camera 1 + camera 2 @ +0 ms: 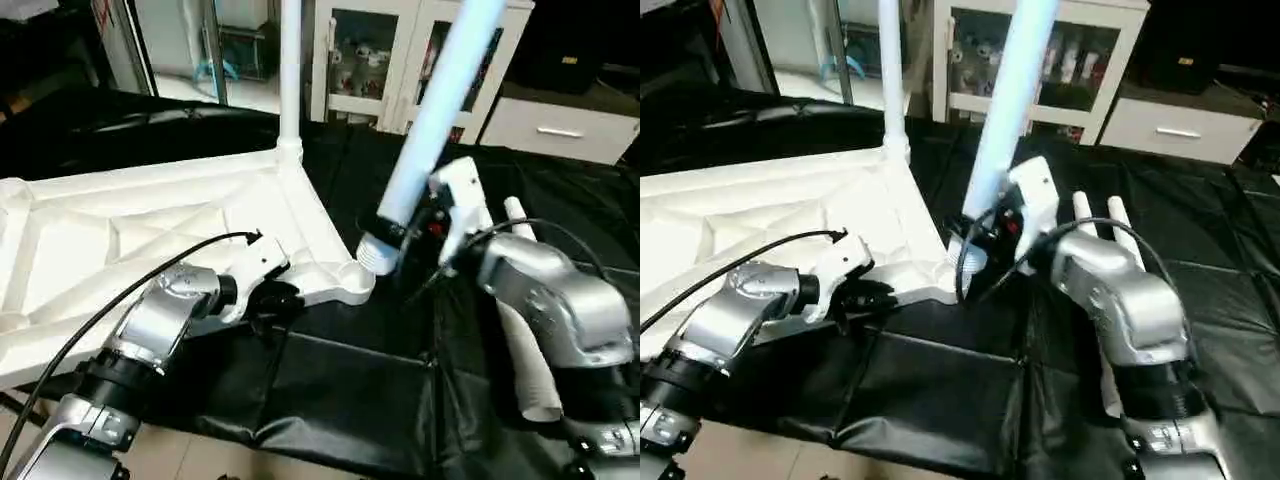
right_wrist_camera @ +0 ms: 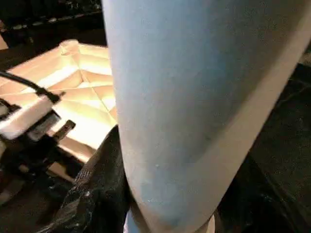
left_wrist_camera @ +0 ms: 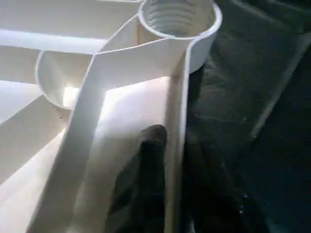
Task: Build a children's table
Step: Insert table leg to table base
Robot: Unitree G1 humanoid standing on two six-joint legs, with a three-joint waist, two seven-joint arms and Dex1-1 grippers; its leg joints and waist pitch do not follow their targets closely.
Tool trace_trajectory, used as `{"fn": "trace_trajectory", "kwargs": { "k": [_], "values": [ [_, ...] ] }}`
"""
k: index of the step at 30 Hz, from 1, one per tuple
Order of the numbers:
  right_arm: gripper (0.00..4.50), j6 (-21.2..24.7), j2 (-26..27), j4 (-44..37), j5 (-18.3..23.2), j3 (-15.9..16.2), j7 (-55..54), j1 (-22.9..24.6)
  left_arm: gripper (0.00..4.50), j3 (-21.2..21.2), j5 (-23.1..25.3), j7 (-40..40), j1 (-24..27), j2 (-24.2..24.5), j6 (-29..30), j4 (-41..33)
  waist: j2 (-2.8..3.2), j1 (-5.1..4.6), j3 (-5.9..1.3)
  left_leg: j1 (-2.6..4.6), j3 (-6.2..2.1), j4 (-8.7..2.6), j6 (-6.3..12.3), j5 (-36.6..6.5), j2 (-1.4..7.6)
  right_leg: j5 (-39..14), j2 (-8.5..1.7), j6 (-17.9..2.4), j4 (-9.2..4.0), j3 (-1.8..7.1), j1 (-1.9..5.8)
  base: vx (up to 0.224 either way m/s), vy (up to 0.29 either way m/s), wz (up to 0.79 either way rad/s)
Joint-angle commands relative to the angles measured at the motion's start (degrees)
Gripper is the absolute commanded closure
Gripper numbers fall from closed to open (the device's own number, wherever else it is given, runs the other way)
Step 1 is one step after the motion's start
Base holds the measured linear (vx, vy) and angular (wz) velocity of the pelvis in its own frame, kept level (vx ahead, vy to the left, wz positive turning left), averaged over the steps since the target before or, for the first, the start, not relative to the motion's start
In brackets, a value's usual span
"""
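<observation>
The one tabletop (image 1: 150, 240) lies ribs-up on the black work table (image 1: 340, 400). I count four legs: one (image 1: 290, 70) upright in the far corner socket, one (image 1: 435, 125) gripped between my right gripper's (image 1: 405, 235) half-spread fingers, tilted just beside the near corner socket (image 3: 177, 19), and two (image 1: 1095, 215) lying behind my right forearm. My left gripper (image 1: 270, 305) pinches, it seems, the tabletop's near rim.
</observation>
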Motion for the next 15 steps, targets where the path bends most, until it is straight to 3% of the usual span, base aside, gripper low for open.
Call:
{"fn": "trace_trajectory", "kwargs": {
  "k": [1, 2, 4, 5, 7, 8, 10, 11, 14, 15],
  "values": [
    [2.63, -0.82, 0.03, 0.83, -0.69, 1.01, 0.79, -1.37, 4.04, -3.75, 0.88, -1.32, 2.38, -0.36, 2.24, 2.63, 0.06, 0.13, -3.07, -0.10, 0.62, -4.40, -0.69, -13.79, -0.27, -17.92, -2.66, -8.85, -4.60, 1.78, 2.26, 0.000, 0.000, 0.00],
    [2.63, -0.84, 0.08, 1.68, -1.10, 1.65, 1.11, -1.78, 4.04, -4.06, 1.02, -1.63, 2.48, -0.27, 2.38, 2.13, -0.40, 0.16, -3.15, -0.15, 0.78, -4.32, -0.34, -12.74, -0.27, -15.74, -2.63, -9.57, -4.38, 1.82, 2.41, 0.000, 0.000, 0.00],
    [2.63, -1.00, 0.25, 3.19, -1.78, 2.34, 1.53, -2.40, 4.09, -4.36, 1.10, -1.95, 2.64, -0.17, 2.54, 1.49, -0.24, 0.19, -3.04, -0.22, 0.77, -4.40, -0.20, -12.57, -0.32, -16.24, -2.73, -9.89, -4.33, 1.74, 2.54, 0.000, 0.000, 0.00],
    [2.63, -0.99, 0.30, 3.87, -2.06, 2.64, 1.75, -2.64, 4.22, -4.47, 1.13, -2.03, 2.70, -0.13, 2.64, 1.22, -0.61, 0.18, -3.06, -0.17, 0.89, -4.35, -0.13, -12.52, -0.27, -17.09, -2.78, -9.62, -4.46, 1.79, 2.56, 0.000, 0.000, 0.00],
    [2.63, -0.88, 0.33, 5.37, -2.60, 3.32, 2.40, -3.13, 4.41, -4.72, 1.25, -2.24, 2.72, -0.02, 2.93, 0.62, -0.35, 0.28, -2.98, -0.12, 0.90, -4.36, -0.12, -12.58, -0.26, -18.07, -2.84, -9.30, -4.51, 1.82, 2.47, 0.000, 0.000, 0.00],
    [2.63, -1.17, 0.33, 6.47, -3.15, 3.92, 2.72, -3.40, 4.42, -4.80, 1.05, -2.48, 2.76, 0.06, 3.37, 0.06, -0.63, 0.25, -3.00, -0.17, 0.90, -4.38, -0.11, -12.34, -0.22, -18.03, -2.83, -9.19, -4.52, 1.82, 2.52, 0.000, 0.000, 0.00],
    [2.63, -1.93, 0.49, 8.01, -3.83, 4.57, 3.05, -3.83, 4.50, -4.78, 0.86, -2.68, 2.79, 0.12, 3.64, -0.64, -0.48, 0.20, -3.07, -0.16, 0.94, -4.38, -0.23, -11.10, -0.15, -15.77, -2.78, -9.79, -4.24, 1.82, 2.53, 0.000, 0.000, 0.00],
    [2.63, -2.09, 0.64, 8.81, -4.09, 4.84, 3.15, -4.21, 4.50, -4.77, 0.70, -2.92, 2.81, 0.20, 3.87, -1.18, -0.89, 0.14, -3.09, -0.19, 1.02, -4.34, -0.12, -11.11, -0.17, -15.41, -2.77, -9.95, -4.22, 1.79, 2.62, 0.000, 0.000, 0.00],
    [2.63, -2.32, 0.95, 10.39, -4.48, 5.39, 3.65, -5.05, 4.50, -4.76, 0.56, -3.19, 2.88, 0.39, 4.01, -2.08, -0.74, 0.17, -3.09, -0.18, 1.05, -4.30, 0.11, -11.13, -0.20, -16.11, -2.87, -9.91, -4.22, 1.84, 2.61, 0.000, 0.000, 0.00],
    [2.63, -2.11, 0.93, 10.78, -4.50, 5.63, 3.85, -5.27, 4.50, -4.77, 0.52, -3.23, 2.91, 0.47, 4.18, -2.37, -1.02, 0.16, -3.11, -0.18, 1.08, -4.29, 0.15, -10.85, -0.15, -15.79, -2.85, -9.81, -4.19, 1.84, 2.65, 0.000, 0.000, 0.00]
  ]
}}
